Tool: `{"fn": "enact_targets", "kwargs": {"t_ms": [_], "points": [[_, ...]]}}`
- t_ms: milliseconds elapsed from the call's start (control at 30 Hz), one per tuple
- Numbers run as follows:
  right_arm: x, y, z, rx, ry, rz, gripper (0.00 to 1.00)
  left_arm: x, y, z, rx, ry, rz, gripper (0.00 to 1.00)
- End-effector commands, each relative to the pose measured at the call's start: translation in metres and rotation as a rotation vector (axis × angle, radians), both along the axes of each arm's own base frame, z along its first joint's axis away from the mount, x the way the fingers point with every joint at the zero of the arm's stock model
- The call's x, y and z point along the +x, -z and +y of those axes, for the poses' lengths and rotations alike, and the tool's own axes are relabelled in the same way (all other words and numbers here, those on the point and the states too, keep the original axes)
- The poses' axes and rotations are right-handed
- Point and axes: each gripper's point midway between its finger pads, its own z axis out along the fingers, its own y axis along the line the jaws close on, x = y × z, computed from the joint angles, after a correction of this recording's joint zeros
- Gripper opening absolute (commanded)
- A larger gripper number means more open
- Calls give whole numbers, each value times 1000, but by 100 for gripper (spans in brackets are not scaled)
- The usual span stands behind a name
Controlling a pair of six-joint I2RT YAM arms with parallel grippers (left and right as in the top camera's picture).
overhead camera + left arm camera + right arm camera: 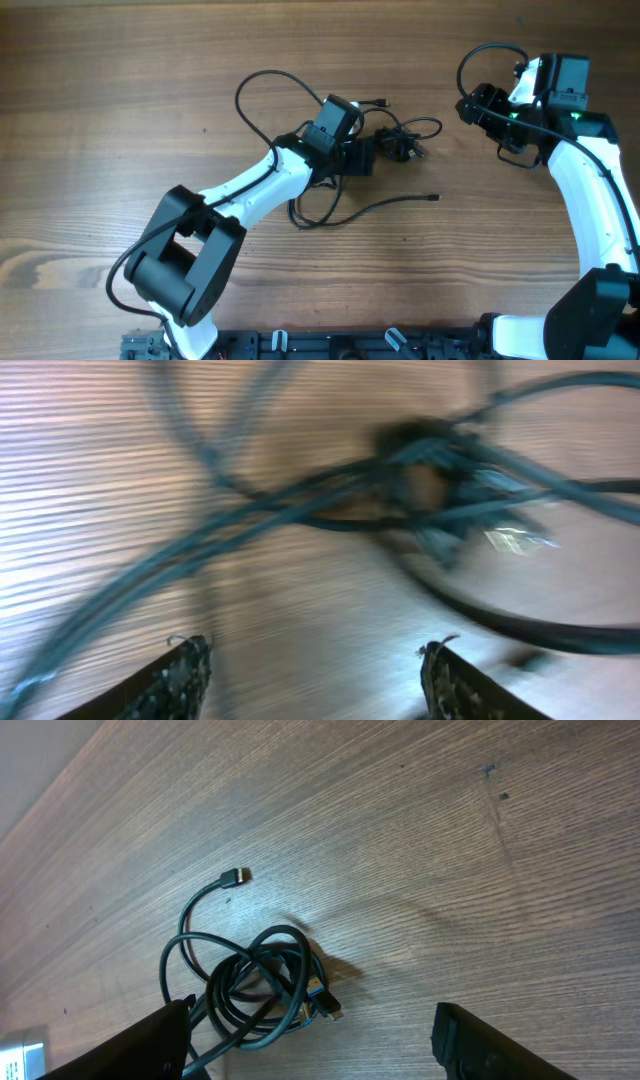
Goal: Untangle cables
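overhead looking straight down on the whole table point(100, 100), left wrist very close, blurred, low over the cables point(430, 460), right wrist higher, tilted down at cables too

Wooden table point(100, 100), overhead view: brown surface with fine grain running left to right across the whole frame. A black rail point(330, 345) lies along the near edge. Right wrist view: two small dark specks point(505, 795) mark the wood, and a pale, featureless surface point(30, 760) shows beyond the table's edge at upper left. Light is soft and even. The blurred left wrist view shows a bright sheen point(60, 510) on the wood.
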Motion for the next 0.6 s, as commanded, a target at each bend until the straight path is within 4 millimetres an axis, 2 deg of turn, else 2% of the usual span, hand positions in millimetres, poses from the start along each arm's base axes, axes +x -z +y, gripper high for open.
{"fn": "enact_targets", "kwargs": {"t_ms": [0,167,267,400,567], "points": [[0,4,-4,-26,-4,5,79,22,1,34,171,-100,-101,72],[0,4,-4,-33,-14,2,79,24,17,32,176,-96,-88,76],[0,4,-4,-35,-17,2,80,36,13,21,127,-98,-137,82],[0,4,-4,-37,-20,3,80,52,10,7,64,-96,-197,81],[-3,5,-3,-43,-33,11,80,70,29,10,66,-134,-240,73]]}}
